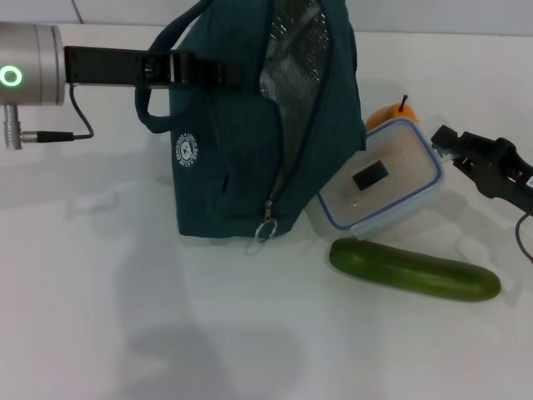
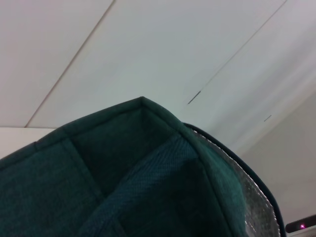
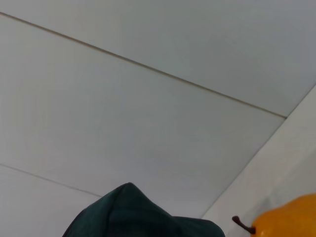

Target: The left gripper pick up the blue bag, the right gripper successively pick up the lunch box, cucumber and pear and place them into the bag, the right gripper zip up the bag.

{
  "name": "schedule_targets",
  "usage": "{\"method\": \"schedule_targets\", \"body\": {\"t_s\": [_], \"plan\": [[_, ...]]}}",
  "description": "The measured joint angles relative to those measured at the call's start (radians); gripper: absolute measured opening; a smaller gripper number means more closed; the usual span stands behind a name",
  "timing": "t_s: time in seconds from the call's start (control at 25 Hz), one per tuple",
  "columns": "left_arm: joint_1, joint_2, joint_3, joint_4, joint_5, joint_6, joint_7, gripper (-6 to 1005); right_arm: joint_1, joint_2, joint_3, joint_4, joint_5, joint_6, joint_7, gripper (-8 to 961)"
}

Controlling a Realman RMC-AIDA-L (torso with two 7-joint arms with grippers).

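Note:
The blue bag (image 1: 241, 158) stands upright on the white table, its mouth open and the foil lining showing. My left gripper (image 1: 193, 70) is shut on the fabric at the bag's top. The bag (image 2: 123, 182) fills the lower part of the left wrist view. The lunch box (image 1: 381, 185) lies tilted against the bag's right side, lid facing up. My right gripper (image 1: 443, 143) sits at the box's right corner; its grip is unclear. The pear (image 1: 388, 113) peeks out behind the box, and the pear (image 3: 291, 221) also shows in the right wrist view. The cucumber (image 1: 414, 269) lies in front of the box.
The white table (image 1: 125, 317) stretches wide in front of and left of the bag. A black cable (image 1: 79, 125) hangs from the left arm's silver cylinder (image 1: 29, 65). A white wall stands behind the table.

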Motion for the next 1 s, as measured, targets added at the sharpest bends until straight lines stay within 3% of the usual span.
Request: {"method": "schedule_targets", "body": {"t_s": [0.04, 0.12, 0.64, 1.0], "plan": [[0.0, 0.0, 0.0, 0.0, 0.0, 0.0, 0.0, 41, -0.002, 0.0, 0.002, 0.0, 0.002, -0.001, 0.0, 233], [0.0, 0.0, 0.0, 0.0, 0.0, 0.0, 0.0, 41, -0.006, 0.0, 0.007, 0.0, 0.006, -0.001, 0.003, 100], [0.003, 0.003, 0.0, -0.001, -0.018, 0.0, 0.001, 41, -0.041, -0.007, 0.011, 0.0, 0.06, -0.063, 0.041, 96], [0.006, 0.008, 0.0, -0.001, -0.025, 0.0, 0.002, 41, -0.123, -0.012, 0.011, -0.01, 0.13, -0.145, 0.062, 95]]}}
